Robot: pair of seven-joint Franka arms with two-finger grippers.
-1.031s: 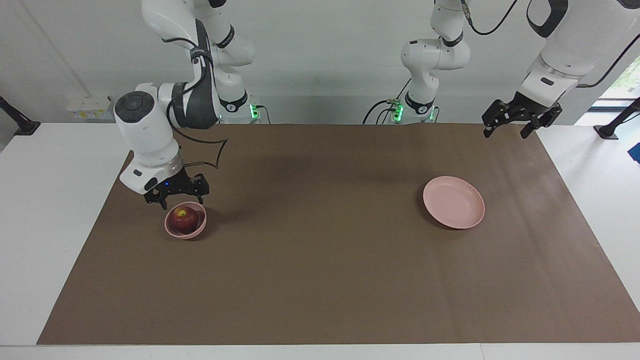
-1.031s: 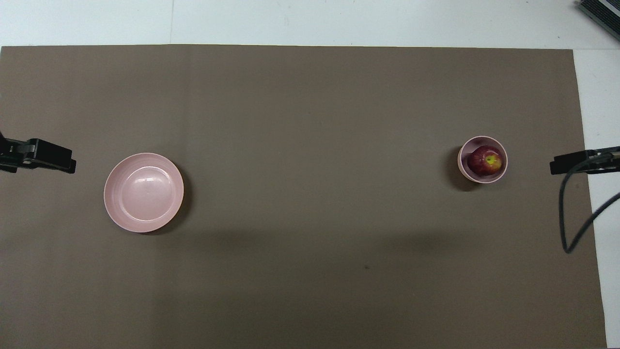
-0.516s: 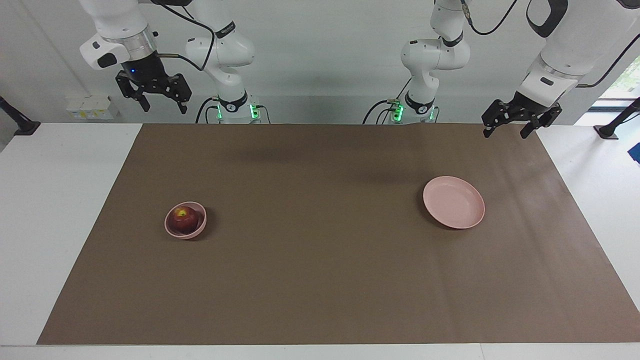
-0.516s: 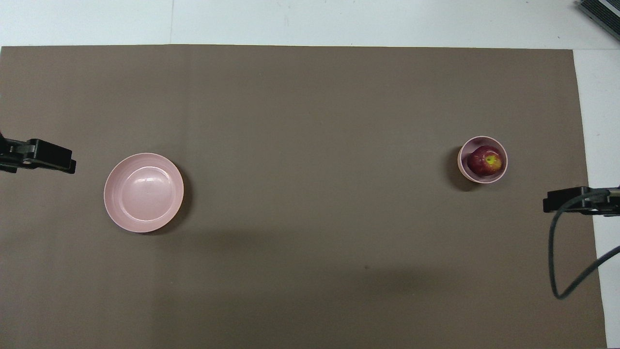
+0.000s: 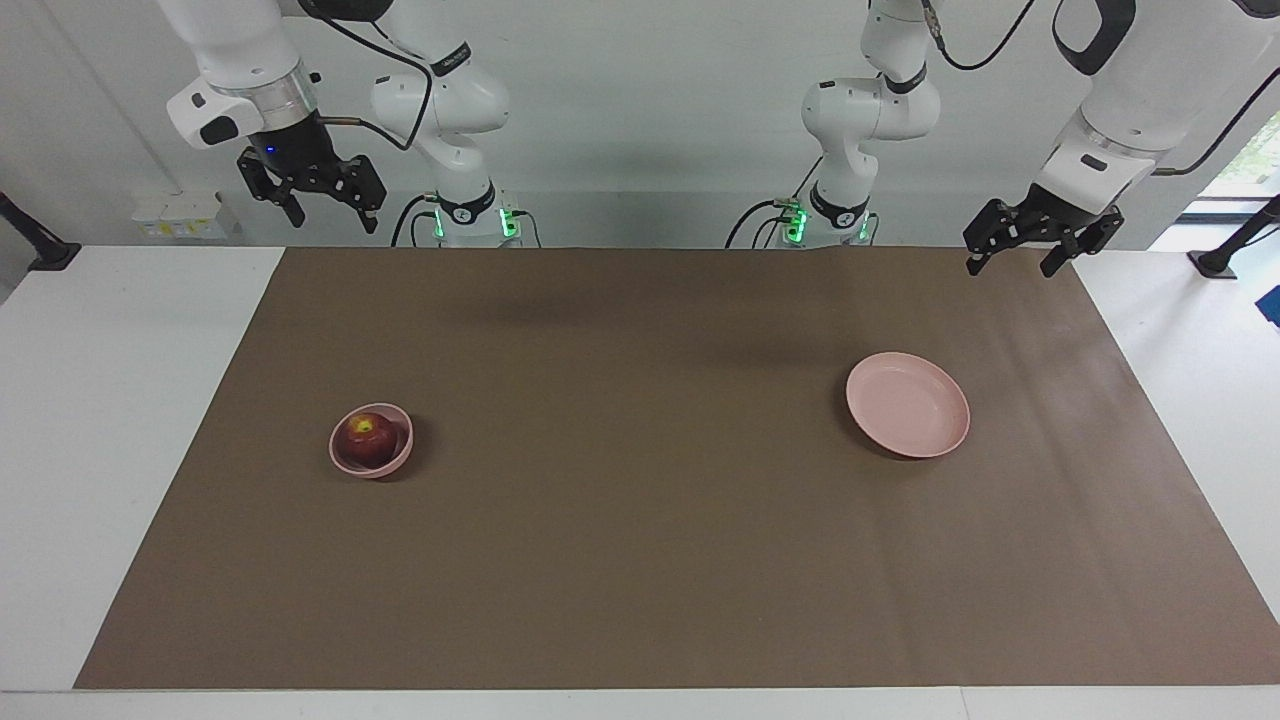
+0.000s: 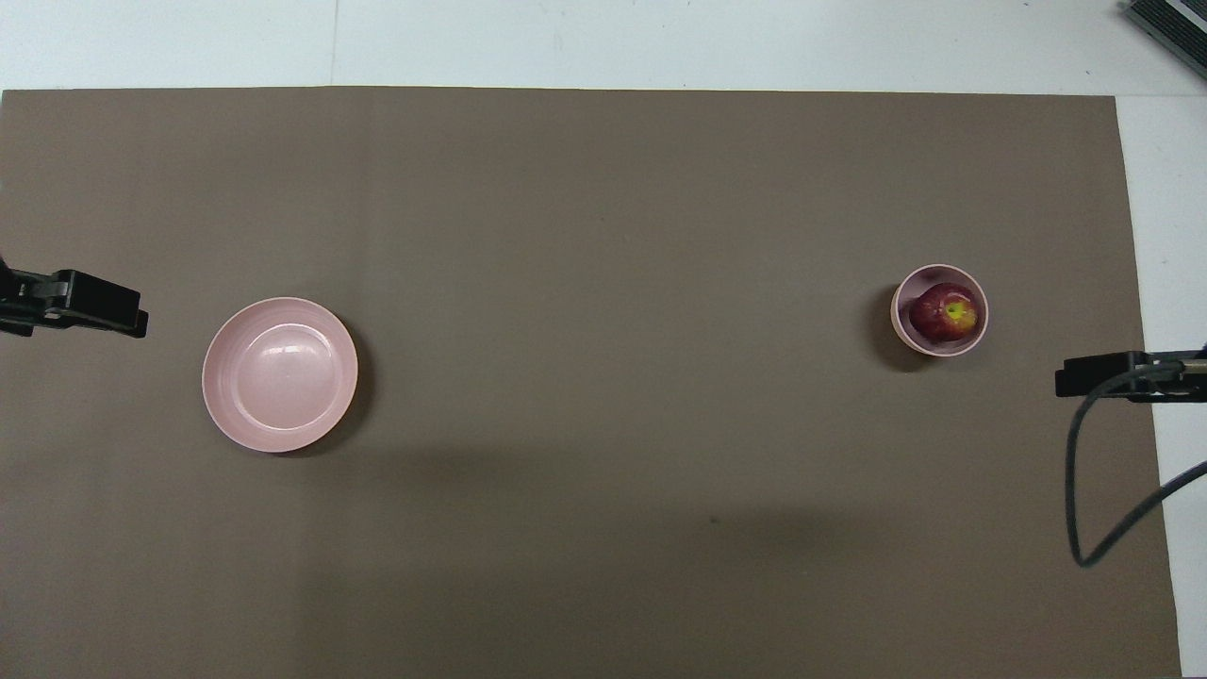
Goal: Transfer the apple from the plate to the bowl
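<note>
The apple (image 5: 365,437) sits in the bowl (image 5: 398,455); the plate (image 5: 908,405) is bare. My right claw (image 5: 322,204) and left claw (image 5: 1018,254) hang wide open, empty, raised; best left clear.

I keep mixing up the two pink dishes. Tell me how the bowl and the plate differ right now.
Width: the plate is clearly wider than the bowl.
Depth: the bowl is deep with steep walls; the plate is shallow with a low rim.
Contents: the bowl holds the apple; the plate holds nothing.
Place: the bowl sits toward the right arm's end of the table, the plate toward the left arm's end.
Shared: both are round, pale pink and upright on the brown mat.
</note>
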